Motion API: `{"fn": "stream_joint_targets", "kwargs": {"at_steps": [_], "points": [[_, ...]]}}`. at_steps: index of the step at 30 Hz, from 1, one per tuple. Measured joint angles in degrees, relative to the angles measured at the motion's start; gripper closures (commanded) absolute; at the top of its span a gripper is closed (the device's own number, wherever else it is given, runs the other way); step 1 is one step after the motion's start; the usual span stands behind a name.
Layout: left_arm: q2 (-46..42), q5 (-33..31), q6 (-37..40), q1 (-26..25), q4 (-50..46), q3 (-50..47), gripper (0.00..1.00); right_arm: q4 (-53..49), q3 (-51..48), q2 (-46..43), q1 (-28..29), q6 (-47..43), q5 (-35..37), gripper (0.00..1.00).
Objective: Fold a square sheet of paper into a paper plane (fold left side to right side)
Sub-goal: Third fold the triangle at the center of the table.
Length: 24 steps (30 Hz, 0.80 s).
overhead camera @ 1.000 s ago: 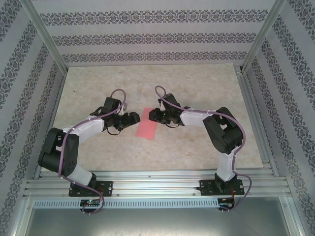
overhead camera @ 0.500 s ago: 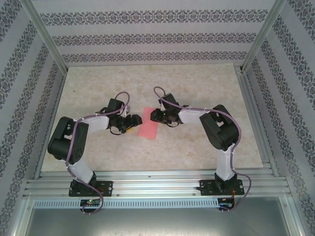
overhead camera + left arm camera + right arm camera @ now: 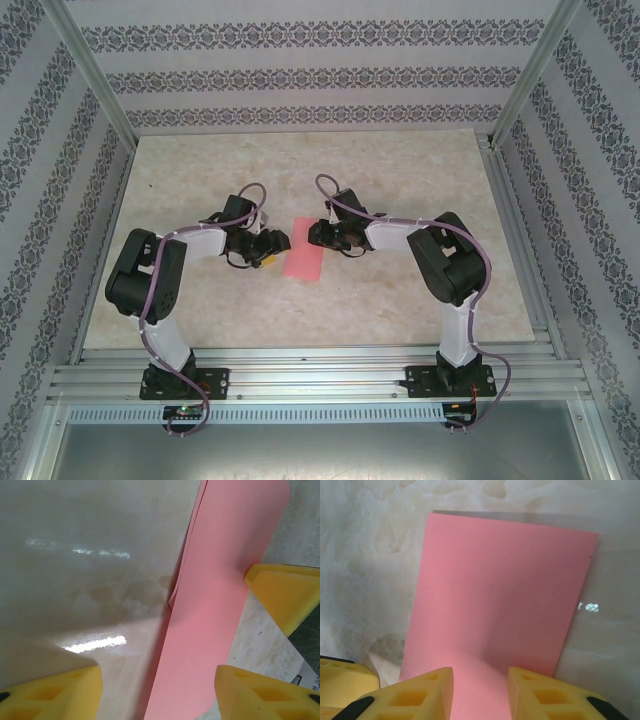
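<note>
Since a second ago your left arm has drawn its elbow in toward the middle and lifted it. Its wrist has crept a touch closer to the paper, and the right arm and the sheet have barely shifted.

Nearest you, the aluminium rail (image 3: pixel 320 375) carries both bases. Farther up the table (image 3: pixel 400 180), the left gripper (image 3: pixel 270 243) sits low at about 9 o'clock from the sheet of paper (image 3: pixel 303 262). Its yellow fingers (image 3: pixel 55 692) stand wide apart and hold nothing. In its wrist view, the sheet's near end runs up between them, close to the right-hand one.

The sheet lies flat near the table's centre as a narrow salmon-pink strip. It is already doubled over, with two layers showing along its left edge.

Just beyond, at about 1 o'clock from the sheet, the right gripper (image 3: pixel 314 234) points down at the far end. Its fingers (image 3: pixel 415 695) are partly parted and straddle that end, with paper lying in the gap rather than clamped. A further yellow pad (image 3: pixel 285 595) touches the sheet's right edge, and it looks like one of the right gripper's, though the close view leaves that unsure.

At 12 o'clock, the patterned wall (image 3: pixel 300 80) closes off the table.
</note>
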Motion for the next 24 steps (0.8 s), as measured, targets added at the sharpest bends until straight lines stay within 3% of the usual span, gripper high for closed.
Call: {"fn": "stream_joint_targets", "kwargs": {"at_steps": [6,13,24], "points": [[1.4,-0.2,-0.2,-1.3,0.3,1.4,0.48,0.9,-0.4,0.0,-0.1,0.0,-0.4,0.66],[3.3,0.4,-0.1,-4.5,3.2,2.6,0.48,1.6,-0.7,0.0,-0.1,0.0,-0.5,0.66],[3.6,0.3,-0.2,-4.8,3.8,2.8,0.54,2.6,-1.3,0.0,-0.5,0.0,-1.1,0.66]]}}
